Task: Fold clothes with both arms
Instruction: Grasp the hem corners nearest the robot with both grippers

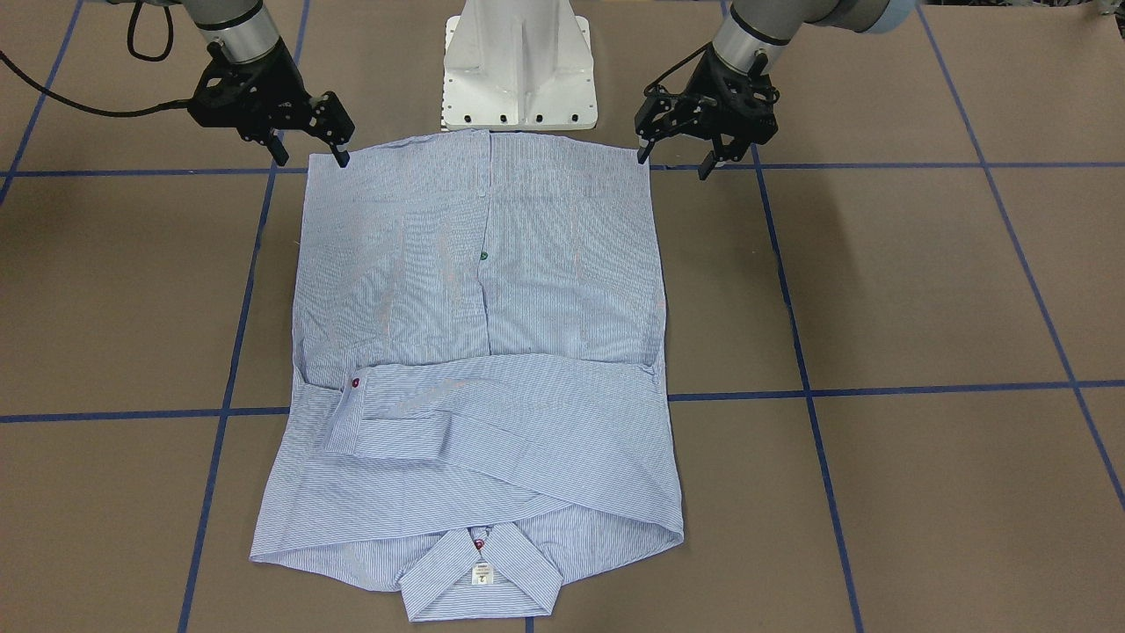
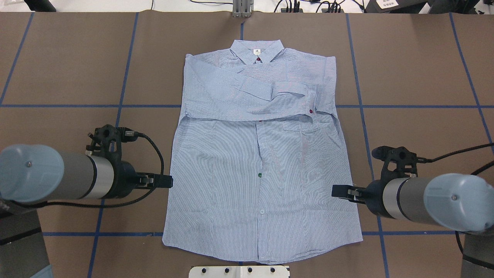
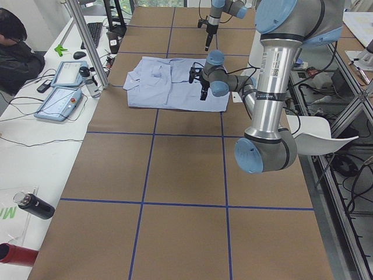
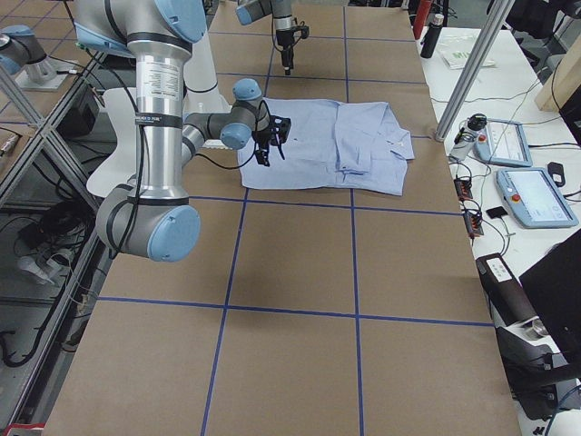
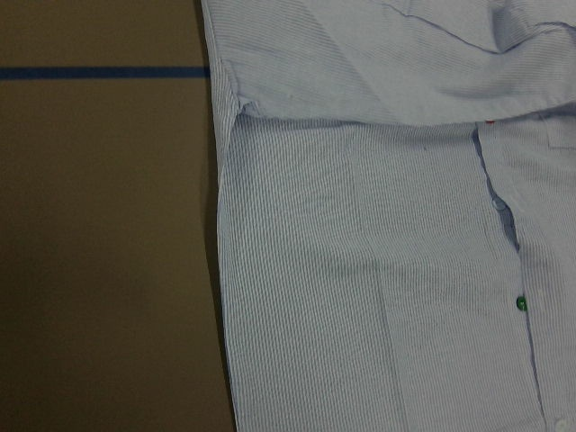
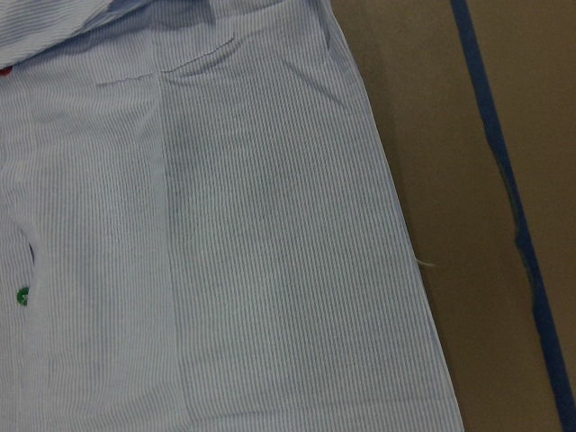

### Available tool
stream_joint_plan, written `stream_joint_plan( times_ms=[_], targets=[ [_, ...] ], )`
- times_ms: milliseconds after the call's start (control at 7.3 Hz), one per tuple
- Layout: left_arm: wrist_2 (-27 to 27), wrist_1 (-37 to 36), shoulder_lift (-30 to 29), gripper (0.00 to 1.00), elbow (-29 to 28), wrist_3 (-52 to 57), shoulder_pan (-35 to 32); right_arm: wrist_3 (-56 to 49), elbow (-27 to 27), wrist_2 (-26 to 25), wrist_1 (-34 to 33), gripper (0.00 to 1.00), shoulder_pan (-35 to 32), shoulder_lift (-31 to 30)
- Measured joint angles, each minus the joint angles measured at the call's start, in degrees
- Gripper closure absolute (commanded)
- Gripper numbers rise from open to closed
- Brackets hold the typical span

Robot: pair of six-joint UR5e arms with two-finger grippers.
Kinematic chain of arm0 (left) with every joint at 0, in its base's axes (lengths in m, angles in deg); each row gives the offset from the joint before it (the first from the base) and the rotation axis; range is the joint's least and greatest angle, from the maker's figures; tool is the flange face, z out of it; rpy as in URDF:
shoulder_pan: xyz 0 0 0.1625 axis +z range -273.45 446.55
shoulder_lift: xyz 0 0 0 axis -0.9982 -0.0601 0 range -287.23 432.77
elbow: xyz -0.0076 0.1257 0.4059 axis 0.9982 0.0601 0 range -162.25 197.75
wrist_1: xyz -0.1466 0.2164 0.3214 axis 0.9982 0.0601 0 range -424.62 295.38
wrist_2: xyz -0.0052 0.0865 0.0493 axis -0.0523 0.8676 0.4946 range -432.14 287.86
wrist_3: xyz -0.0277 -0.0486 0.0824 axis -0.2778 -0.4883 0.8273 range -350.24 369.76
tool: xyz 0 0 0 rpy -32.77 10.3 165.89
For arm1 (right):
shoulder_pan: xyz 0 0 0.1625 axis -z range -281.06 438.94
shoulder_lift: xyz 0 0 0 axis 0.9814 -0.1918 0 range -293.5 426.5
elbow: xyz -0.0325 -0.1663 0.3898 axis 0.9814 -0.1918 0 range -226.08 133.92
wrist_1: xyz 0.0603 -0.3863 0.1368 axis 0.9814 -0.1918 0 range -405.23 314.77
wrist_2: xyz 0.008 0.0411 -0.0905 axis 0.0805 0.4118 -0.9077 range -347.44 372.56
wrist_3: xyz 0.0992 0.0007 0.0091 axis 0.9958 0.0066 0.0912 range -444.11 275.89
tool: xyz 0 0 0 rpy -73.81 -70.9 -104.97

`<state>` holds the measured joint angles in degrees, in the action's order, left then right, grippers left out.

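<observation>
We count one shirt (image 2: 262, 173), two arms (left arm (image 2: 58, 177), right arm (image 2: 424, 200)), two grippers (left gripper (image 1: 672, 165), right gripper (image 1: 312, 160)), one pedestal (image 1: 518, 70), one person (image 3: 14, 52).

Wrist cams: shirt (image 5: 360, 270) cropped at edges. Front view: L arm (image 1: 751, 35), R arm (image 1: 237, 31) cut off at top.

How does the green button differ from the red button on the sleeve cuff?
The green shirt button sits on the front placket of the light blue striped shirt, in its uncovered lower half; the red cuff button sits on the cuff of a sleeve folded across the chest. The green one lies nearer the hem, the red one nearer the collar. Both are small and round.
</observation>
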<state>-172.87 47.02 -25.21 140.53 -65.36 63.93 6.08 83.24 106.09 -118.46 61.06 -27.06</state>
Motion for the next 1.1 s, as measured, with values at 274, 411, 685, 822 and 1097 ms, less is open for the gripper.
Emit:
stream_joint_plan(
  times_ms=[274, 411, 685, 822, 1097],
  targets=[
    [3.7, 2.2, 1.7, 0.06, -1.0, -5.1, 5.5, 1.6, 0.6, -2.4, 0.0, 0.00, 2.7, -0.4],
    [4.4, 2.8, 1.9, 0.11, -2.1, -6.0, 7.0, 1.8, 0.8, -2.6, 0.0, 0.00, 3.0, -0.4],
    [4.7, 3.2, 1.7, 0.15, -4.3, -6.3, 8.7, 1.8, 1.0, -2.7, 0.0, 0.00, 3.2, -0.6],
    [4.7, 3.3, 1.5, 0.21, -4.9, -6.4, 9.4, 1.8, 1.1, -2.7, 0.0, 0.00, 3.2, -0.6],
    [4.6, 3.5, 1.3, 0.27, -5.7, -6.5, 10.7, 1.8, 1.2, -2.7, 0.0, 0.00, 3.2, -0.6]
  ],
)
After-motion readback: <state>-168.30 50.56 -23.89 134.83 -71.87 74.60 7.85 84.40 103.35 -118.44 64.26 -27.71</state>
